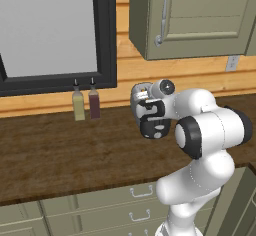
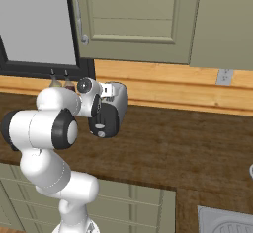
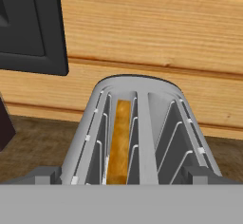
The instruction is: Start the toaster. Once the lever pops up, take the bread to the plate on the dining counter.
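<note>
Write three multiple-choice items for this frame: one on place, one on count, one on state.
1. Where does the bread sit?
A. Left toaster slot in the hand view
B. On a plate
C. On the worktop

2. How many bottles stand under the window frame?
A. One
B. Two
C. Four

3. How does the gripper stand?
A. Shut on the bread
B. Shut on a bottle
C. Open over the toaster

Answers: 1 A, the crust shows in that slot; 2 B, a yellowish and a dark red one; 3 C, fingertips apart with nothing between.
</note>
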### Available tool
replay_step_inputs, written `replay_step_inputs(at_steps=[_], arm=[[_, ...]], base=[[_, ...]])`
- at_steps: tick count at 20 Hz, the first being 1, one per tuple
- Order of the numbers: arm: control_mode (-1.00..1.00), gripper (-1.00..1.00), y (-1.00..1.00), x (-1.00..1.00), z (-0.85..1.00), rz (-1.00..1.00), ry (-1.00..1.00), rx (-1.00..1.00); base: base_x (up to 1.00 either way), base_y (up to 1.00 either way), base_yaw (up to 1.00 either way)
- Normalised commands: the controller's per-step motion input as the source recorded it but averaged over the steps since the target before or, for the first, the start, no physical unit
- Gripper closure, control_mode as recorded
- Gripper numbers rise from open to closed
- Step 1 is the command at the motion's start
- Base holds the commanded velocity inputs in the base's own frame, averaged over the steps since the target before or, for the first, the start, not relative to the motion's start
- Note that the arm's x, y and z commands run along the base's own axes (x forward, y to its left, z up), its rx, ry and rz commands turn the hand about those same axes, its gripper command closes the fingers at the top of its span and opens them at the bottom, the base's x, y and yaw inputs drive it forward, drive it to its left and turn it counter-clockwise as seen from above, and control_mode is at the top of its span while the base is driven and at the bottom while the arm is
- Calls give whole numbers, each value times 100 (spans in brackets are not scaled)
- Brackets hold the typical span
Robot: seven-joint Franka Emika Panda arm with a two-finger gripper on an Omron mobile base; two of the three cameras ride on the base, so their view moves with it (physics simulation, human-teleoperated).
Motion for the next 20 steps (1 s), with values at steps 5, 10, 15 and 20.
replay_step_inputs(at_steps=[5, 10, 15, 20], arm=[[-100, -100, 0, 0, 0, 0, 0, 0], [-100, -100, 0, 0, 0, 0, 0, 0], [-100, -100, 0, 0, 0, 0, 0, 0], [-100, -100, 0, 0, 0, 0, 0, 0]], base=[[0, 0, 0], [0, 0, 0], [0, 0, 0], [0, 0, 0]])
